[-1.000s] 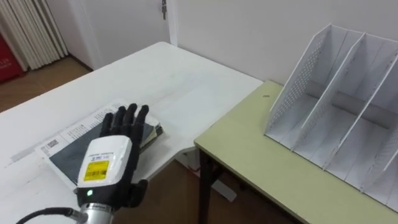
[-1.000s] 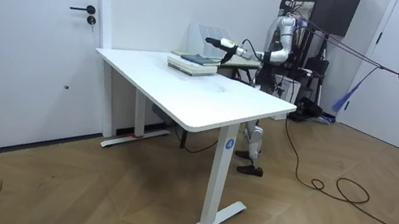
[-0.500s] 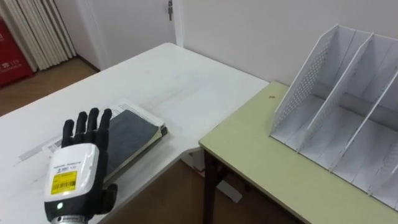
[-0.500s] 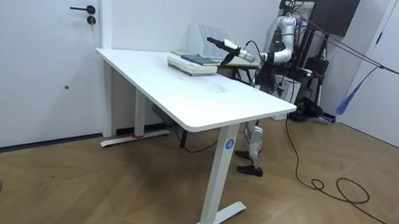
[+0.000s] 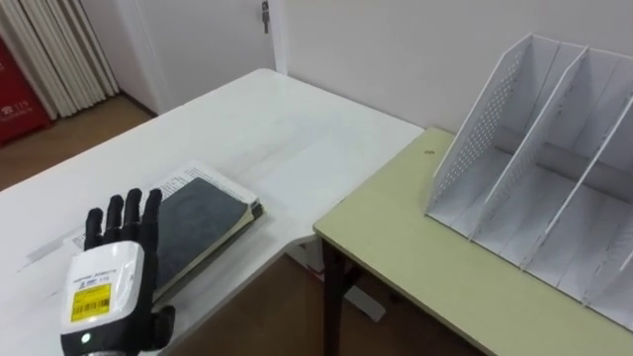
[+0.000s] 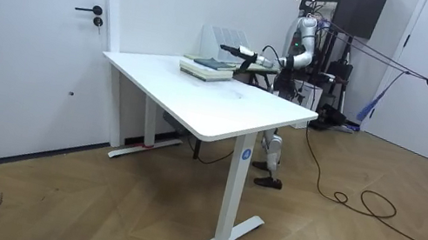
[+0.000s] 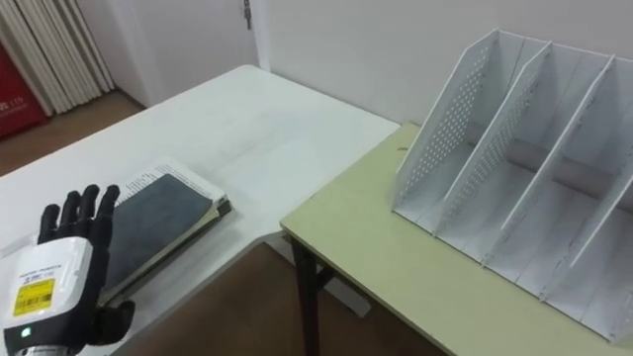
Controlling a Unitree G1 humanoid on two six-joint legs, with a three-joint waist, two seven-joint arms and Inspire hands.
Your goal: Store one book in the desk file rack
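A dark-covered book (image 5: 203,225) lies on top of a printed booklet (image 5: 194,179) near the white table's (image 5: 259,117) right edge. My left hand (image 5: 103,287) is open at the lower left, fingers straight and spread, its fingertips over the book's near end. The white file rack (image 5: 539,168), with several upright dividers and empty slots, stands on the green desk (image 5: 415,247) to the right. In the room view I stand behind the white table (image 6: 208,101), my left arm stretched over the book stack (image 6: 205,67).
The white table and the green desk meet edge to edge. A wall runs behind both, with a door (image 5: 208,35) at the back left. Red object and curtain (image 5: 30,69) at far left.
My left hand has drawn back toward the lower left, uncovering most of the dark book. The view has shifted slightly. The book and rack have not moved.
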